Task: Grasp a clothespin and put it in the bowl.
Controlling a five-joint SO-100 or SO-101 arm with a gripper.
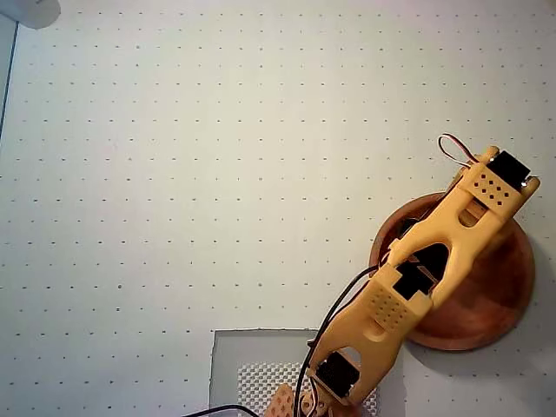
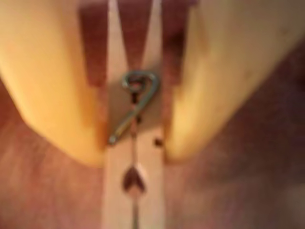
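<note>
In the wrist view the light-wood clothespin (image 2: 134, 157) with its metal spring (image 2: 136, 102) sits clamped between my two yellow fingers (image 2: 57, 95). My gripper (image 2: 134, 148) is shut on it, just above the reddish-brown wood of the bowl (image 2: 248, 181). In the overhead view the yellow arm reaches over the round wooden bowl (image 1: 504, 295) at the right and hides its left part. The gripper tips and the clothespin are hidden under the arm there.
A white dotted mat (image 1: 174, 156) covers the table. A grey plate with a mesh patch (image 1: 252, 365) lies at the arm's base at the bottom. Black and red cables (image 1: 347, 295) run along the arm. A pale object (image 1: 30, 10) sits at the top left corner.
</note>
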